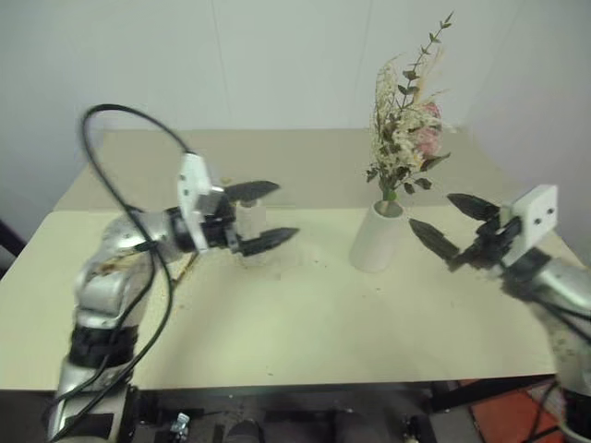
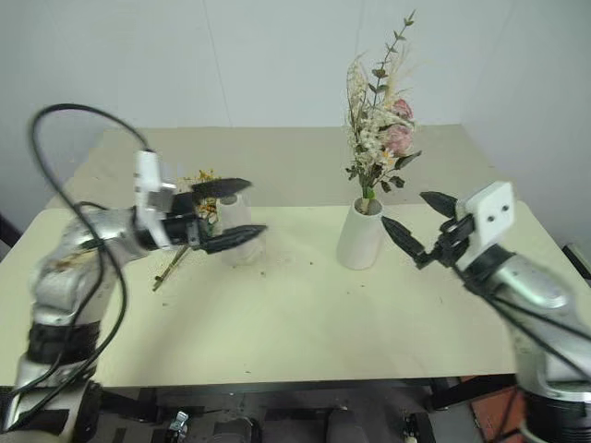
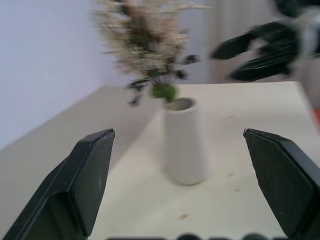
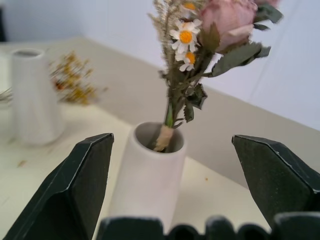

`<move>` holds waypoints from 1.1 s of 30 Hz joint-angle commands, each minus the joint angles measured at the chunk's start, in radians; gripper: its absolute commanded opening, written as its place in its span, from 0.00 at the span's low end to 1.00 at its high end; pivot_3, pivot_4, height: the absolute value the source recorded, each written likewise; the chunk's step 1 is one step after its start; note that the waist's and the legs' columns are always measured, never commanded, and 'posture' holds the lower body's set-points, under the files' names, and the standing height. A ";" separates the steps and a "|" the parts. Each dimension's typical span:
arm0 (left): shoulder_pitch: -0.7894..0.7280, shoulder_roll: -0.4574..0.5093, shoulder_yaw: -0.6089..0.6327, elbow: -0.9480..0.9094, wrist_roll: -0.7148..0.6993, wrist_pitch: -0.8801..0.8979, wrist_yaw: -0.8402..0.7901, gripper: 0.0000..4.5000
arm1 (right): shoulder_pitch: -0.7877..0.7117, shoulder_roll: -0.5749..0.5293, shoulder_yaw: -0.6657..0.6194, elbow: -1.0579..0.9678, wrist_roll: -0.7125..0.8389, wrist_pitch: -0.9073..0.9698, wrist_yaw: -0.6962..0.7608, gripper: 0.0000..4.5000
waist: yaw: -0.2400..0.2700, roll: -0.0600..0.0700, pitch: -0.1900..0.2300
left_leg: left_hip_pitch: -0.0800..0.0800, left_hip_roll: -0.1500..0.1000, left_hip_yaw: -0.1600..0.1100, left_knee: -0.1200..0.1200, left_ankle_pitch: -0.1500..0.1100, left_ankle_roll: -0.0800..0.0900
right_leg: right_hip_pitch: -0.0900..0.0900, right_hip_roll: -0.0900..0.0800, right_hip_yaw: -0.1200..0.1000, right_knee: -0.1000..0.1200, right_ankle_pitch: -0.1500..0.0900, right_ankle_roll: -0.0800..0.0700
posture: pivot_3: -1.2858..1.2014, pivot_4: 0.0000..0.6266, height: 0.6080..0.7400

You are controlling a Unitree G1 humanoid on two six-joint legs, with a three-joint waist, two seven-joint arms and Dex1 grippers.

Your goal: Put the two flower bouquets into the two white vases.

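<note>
On the cream desk [image 1: 305,323], my right gripper [image 1: 454,228] hangs with fingers spread and empty just beside the wide vase [image 1: 378,237], which stands toward the right of the desk's middle with the pink bouquet [image 1: 406,129] upright in its mouth, stems bound and sunk below the rim. That half of the job looks done.

My left gripper [image 1: 261,217] hovers with fingers spread wide and holding nothing, in front of the second vase [image 2: 234,224], which stands empty left of centre. The yellow bouquet [image 2: 189,221] lies flat on the desk at that vase's left, blossoms toward the far edge and thin brown stems trailing toward the near-left; my arm hides much of it, so I cannot tell whether it touches the vase.

My reading of what remains: the yellow bunch should weigh next to nothing, and dried stems of that kind snap or shed if squeezed hard. Crumbs already scattered on the desk near the vase suggest it drops bits easily. I would pinch it low on the stems, below the blossoms and clear of them, where the bundle is stiffest, closing gently. Lying flat, the stems leave little room under them, so the lower finger must slide along the desk without pushing the bunch away. The empty vase looks light and smooth and could tip if a stem catches its narrow mouth, so the ends should go in straight from above.
</note>
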 commanded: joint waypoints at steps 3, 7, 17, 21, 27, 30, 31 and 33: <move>0.064 0.113 0.138 -0.190 0.017 0.239 0.251 1.00 | -0.046 -0.125 0.045 -0.134 0.162 0.127 0.119 1.00 | 0.003 -0.001 0.000 | 0.000 0.000 0.000 0.001 0.000 0.000 | 0.001 0.000 0.000 0.000 0.000 0.000 | 0.52 0.24 1.00; 0.006 0.228 0.104 -0.180 -0.018 0.547 0.339 1.00 | -0.196 -0.142 0.162 -0.113 0.213 0.235 0.101 1.00 | 0.003 -0.001 0.000 | 0.001 -0.001 0.000 0.001 0.000 0.000 | 0.000 0.000 0.000 0.001 0.000 0.000 | 0.52 0.24 1.00; -0.316 0.188 -0.144 0.204 0.119 0.884 0.514 1.00 | -0.449 -0.012 0.434 0.012 0.104 0.256 0.103 1.00 | 0.008 -0.002 0.000 | -0.005 -0.001 -0.001 0.000 0.000 0.000 | -0.004 0.000 -0.001 -0.001 0.000 0.001 | 0.52 0.24 1.00; -0.402 0.173 -0.243 0.384 0.178 0.824 0.494 1.00 | -0.482 0.030 0.453 0.034 0.075 0.271 0.088 1.00 | 0.007 -0.002 0.000 | -0.005 -0.001 -0.001 0.000 0.000 0.000 | -0.005 -0.001 -0.002 -0.001 0.000 0.000 | 0.52 0.24 1.00; -0.489 0.176 -0.385 0.636 0.282 0.723 0.428 1.00 | -0.467 0.042 0.441 0.007 0.071 0.300 0.075 1.00 | 0.006 -0.002 0.000 | -0.007 -0.002 -0.001 0.000 0.000 0.000 | -0.006 -0.001 -0.002 -0.001 0.000 0.000 | 0.52 0.24 1.00; -0.512 0.149 -0.391 0.733 0.295 0.680 0.389 1.00 | -0.460 0.043 0.432 -0.002 0.072 0.312 0.064 1.00 | 0.006 -0.002 0.000 | -0.007 -0.002 -0.001 0.000 0.000 0.000 | -0.006 -0.001 -0.002 0.000 0.000 0.000 | 0.52 0.24 1.00; -0.521 0.141 -0.391 0.757 0.301 0.673 0.381 1.00 | -0.460 0.044 0.430 -0.003 0.072 0.315 0.061 1.00 | 0.007 -0.002 0.000 | -0.007 -0.002 -0.001 0.000 0.000 0.000 | -0.006 -0.001 -0.002 0.000 0.000 0.000 | 0.52 0.24 1.00; -0.537 0.128 -0.419 0.806 0.325 0.637 0.352 1.00 | -0.462 0.044 0.423 -0.016 0.082 0.330 0.054 1.00 | 0.008 -0.002 0.000 | -0.008 -0.002 -0.001 0.000 0.000 0.000 | -0.006 -0.001 -0.002 0.000 0.000 0.000 | 0.52 0.24 1.00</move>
